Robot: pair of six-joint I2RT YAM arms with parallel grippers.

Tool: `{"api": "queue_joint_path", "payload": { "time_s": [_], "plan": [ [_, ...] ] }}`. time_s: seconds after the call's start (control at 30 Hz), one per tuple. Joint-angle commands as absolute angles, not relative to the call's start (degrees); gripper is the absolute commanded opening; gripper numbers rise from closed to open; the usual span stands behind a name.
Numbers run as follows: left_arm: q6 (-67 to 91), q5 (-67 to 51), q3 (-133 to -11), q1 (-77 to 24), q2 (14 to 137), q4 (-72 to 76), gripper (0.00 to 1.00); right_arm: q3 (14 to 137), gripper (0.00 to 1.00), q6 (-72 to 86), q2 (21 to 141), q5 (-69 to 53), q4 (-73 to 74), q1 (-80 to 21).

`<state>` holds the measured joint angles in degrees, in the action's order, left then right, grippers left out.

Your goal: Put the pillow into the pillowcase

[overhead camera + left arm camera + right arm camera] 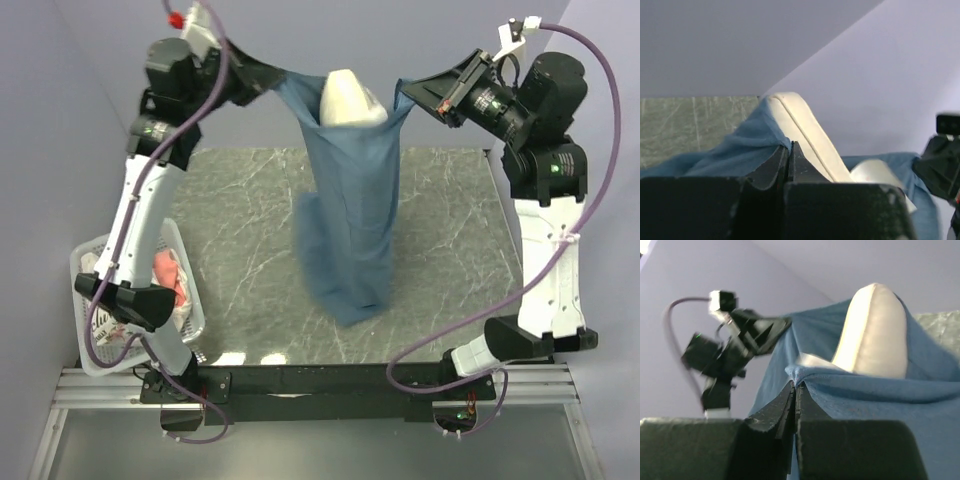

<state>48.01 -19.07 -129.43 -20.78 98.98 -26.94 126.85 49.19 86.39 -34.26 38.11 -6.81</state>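
Top external: we note the left gripper (278,75) and right gripper (408,88) each clamped on the rim of the blue pillowcase (350,200), pillow (350,100) protruding between them. Left wrist: pillow just beyond the pinched cloth. Right wrist: likewise, pillow beyond the pinched hem

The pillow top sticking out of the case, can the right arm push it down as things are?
Probably not. The right gripper is shut on the pillowcase rim, as is the left gripper; letting go would likely drop that side, though the pillow sits close by.
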Motion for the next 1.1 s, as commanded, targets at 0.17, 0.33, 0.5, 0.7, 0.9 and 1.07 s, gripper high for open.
{"api": "queue_joint_path", "payload": {
  "time_s": [0.17, 0.33, 0.5, 0.7, 0.9, 1.07],
  "plan": [
    [64.52, -29.08, -133.14, -9.56, 97.28, -7.1, 0.01, 124.71, 0.04, 45.96, 81.12, -35.06, 33.23, -2.39],
    [57.23, -29.79, -133.34, -22.84, 103.79, -12.83, 0.01, 124.89, 0.04, 54.65, 82.96, -41.13, 26.29, 6.76],
    [55.19, -28.92, -135.26, -29.7, 108.28, -16.61, 0.01, 126.74, 0.01, 61.59, 86.39, -44.82, 20.05, 13.61],
    [58.09, -30.23, -143.08, -29.27, 112.32, -16.71, 0.01, 127.18, 0.0, 71.16, 85.43, -45.96, 10.38, 22.21],
    [66.27, -33.65, -141.41, -23.14, 110.66, -8.7, 0.01, 128.85, 0.0, 80.68, 83.33, -48.78, 1.24, 30.14],
    [69.96, -35.25, -123.97, -11.11, 99.34, -1.86, 0.01, 121.57, 0.01, 69.46, 71.83, -43.43, 8.24, 20.33]
  ]
}}
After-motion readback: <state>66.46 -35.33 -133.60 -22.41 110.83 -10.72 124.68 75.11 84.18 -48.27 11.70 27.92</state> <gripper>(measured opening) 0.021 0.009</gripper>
